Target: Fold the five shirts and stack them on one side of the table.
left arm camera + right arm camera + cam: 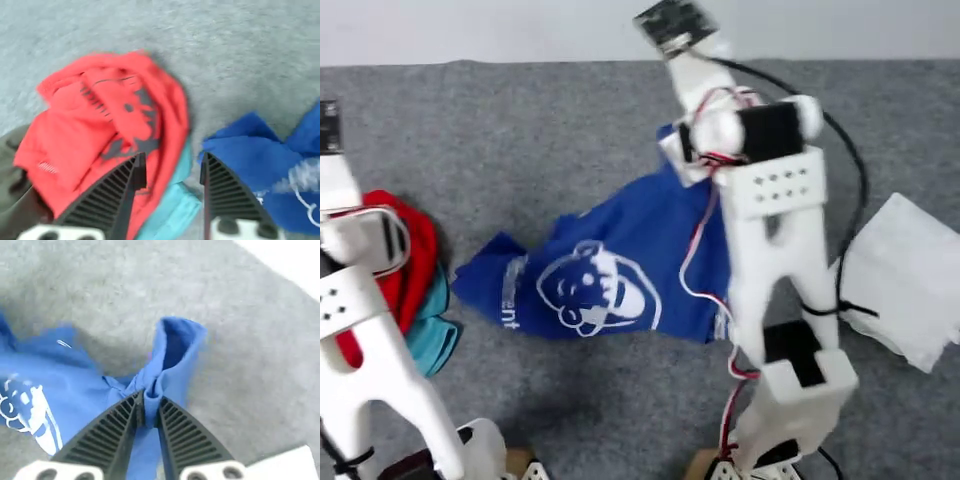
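Pinching a bunched edge of the blue shirt (172, 357), the right gripper (148, 401) is clamped on the cloth, probably to pull it flat for folding; the shirt lies crumpled in the middle of the table (520, 130). The left gripper (170, 167) hangs with jaws apart over the heaped red shirt (100, 125).

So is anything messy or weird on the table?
Yes. The blue shirt lies crumpled mid-table, one edge pinched between the fingers of the right gripper. Beside the left arm, the red shirt sits heaped on a teal shirt, unfolded. The white shirt looks neatly folded.
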### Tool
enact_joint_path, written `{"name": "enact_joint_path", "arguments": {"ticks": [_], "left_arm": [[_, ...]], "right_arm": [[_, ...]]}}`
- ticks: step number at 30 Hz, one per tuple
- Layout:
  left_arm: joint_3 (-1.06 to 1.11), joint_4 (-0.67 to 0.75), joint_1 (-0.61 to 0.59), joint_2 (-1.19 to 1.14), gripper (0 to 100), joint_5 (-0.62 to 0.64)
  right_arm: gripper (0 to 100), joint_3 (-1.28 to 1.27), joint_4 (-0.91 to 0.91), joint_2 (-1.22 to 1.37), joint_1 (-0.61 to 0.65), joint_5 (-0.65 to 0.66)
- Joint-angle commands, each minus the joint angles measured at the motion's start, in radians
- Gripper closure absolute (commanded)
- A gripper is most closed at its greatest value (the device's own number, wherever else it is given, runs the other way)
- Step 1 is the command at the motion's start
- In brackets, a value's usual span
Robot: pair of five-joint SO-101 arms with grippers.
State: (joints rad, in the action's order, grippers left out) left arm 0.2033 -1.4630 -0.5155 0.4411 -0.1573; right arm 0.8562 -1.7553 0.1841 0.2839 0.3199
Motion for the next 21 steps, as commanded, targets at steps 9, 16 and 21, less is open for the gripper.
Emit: {"name": "enact_joint_path", "arguments": {"ticks": [9, 16, 21], "left_arm": [[0.139, -0.006, 0.267, 0.02, 81, -0.157], [0.133, 0.041, 0.304, -0.014, 81, -0.16], [0.131, 0.091, 0.334, -0.112, 81, -0.155]], "right_arm": [[98.8, -0.519, -0.041, -0.334, -0.018, 0.106], [98.8, -0.936, -0.041, -0.526, -0.022, 0.192], [98.8, -1.103, -0.036, -0.625, -0.065, 0.192]]}}
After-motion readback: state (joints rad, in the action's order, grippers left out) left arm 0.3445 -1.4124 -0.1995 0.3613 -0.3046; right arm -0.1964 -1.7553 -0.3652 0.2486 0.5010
